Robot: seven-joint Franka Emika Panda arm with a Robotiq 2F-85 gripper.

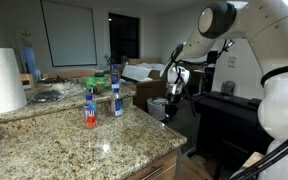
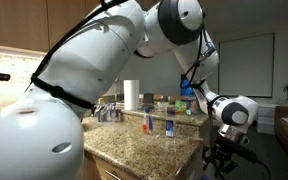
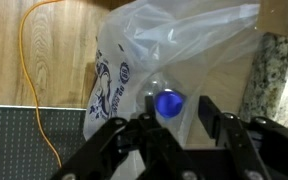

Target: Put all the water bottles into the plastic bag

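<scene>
Arm [image 1: 219, 25] reaches out past the granite counter [image 1: 64, 145], and in the wrist view the bag [image 3: 174, 40] gapes wide right below the gripper [image 3: 179, 120]. Jaws are parted, not clamped. A blue-cap bottle [image 3: 167, 102] sits inside the bag btwn the fingertips, contact can't be told. On the counter a red-label bottle [image 1: 89, 108] and a blue-label bottle [image 1: 116, 92] stand upright, well apart from the bag.

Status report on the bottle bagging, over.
Gripper open over the plastic bag. One water bottle, blue cap, below the jaws in the bag. Three bottles on the counter. No obstruction seen.
</scene>
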